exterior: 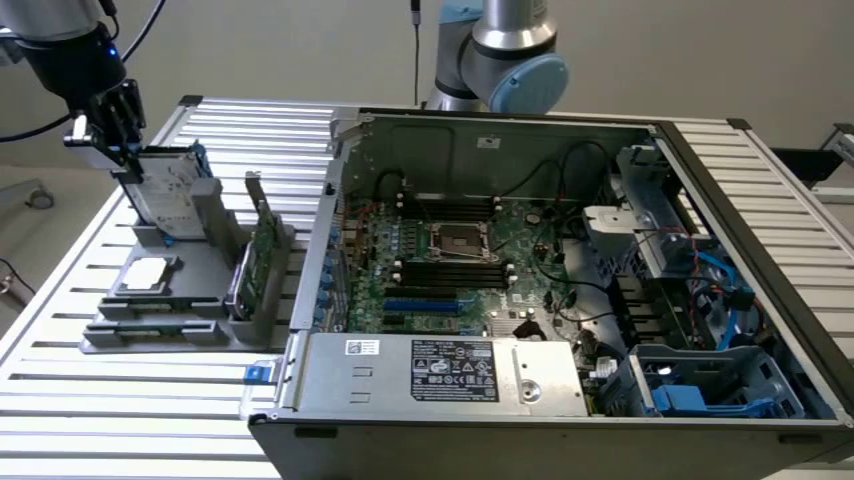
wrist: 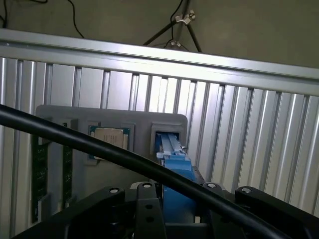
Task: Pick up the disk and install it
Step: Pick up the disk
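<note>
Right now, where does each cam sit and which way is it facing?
Exterior view: high off the table, looking down on the open computer case and grey fixture; shows an arm joint and the end effector at the disk.
Wrist view: on the wrist, looking down past the end effector's black body and a cable at the fixture.
Shared: the fixture, the disk's blue carrier, the slatted table.

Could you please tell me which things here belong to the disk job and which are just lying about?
Job: disk, gripper at its top edge, open computer case.
Lying about: square chip, green circuit card, both in the grey holder.
</note>
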`<state>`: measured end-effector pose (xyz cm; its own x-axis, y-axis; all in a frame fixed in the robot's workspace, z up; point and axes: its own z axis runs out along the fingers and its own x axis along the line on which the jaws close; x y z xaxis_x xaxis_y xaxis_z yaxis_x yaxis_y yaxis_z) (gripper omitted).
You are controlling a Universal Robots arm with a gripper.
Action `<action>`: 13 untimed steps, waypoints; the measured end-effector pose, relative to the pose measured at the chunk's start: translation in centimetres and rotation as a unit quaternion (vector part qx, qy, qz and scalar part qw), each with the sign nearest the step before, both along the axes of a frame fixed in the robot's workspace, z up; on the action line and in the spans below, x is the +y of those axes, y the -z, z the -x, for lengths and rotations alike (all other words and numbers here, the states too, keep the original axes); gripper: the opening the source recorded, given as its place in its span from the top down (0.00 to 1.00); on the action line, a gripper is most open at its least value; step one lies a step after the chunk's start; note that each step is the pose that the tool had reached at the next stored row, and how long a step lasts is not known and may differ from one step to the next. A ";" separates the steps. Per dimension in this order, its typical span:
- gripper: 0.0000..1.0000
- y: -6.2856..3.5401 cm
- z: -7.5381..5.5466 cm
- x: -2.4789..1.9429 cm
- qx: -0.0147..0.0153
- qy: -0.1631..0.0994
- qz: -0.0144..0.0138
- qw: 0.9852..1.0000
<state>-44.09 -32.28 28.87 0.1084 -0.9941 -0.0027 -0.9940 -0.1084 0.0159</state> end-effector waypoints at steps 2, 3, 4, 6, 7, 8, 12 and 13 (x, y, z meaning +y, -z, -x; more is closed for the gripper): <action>0.66 0.01 0.0 0.00 0.000 0.000 0.000 1.000; 0.66 0.03 0.0 0.00 0.000 0.001 0.000 1.000; 0.66 0.07 0.0 -0.01 0.000 0.001 0.000 1.000; 0.67 0.17 0.0 -0.01 0.000 0.003 0.000 1.000; 0.67 0.24 0.0 -0.02 0.000 0.005 0.000 1.000; 0.67 0.28 0.0 -0.02 0.000 0.006 0.000 1.000; 0.67 0.31 0.0 -0.02 0.000 0.009 0.000 1.000; 0.67 0.32 0.0 -0.02 0.000 0.009 0.000 1.000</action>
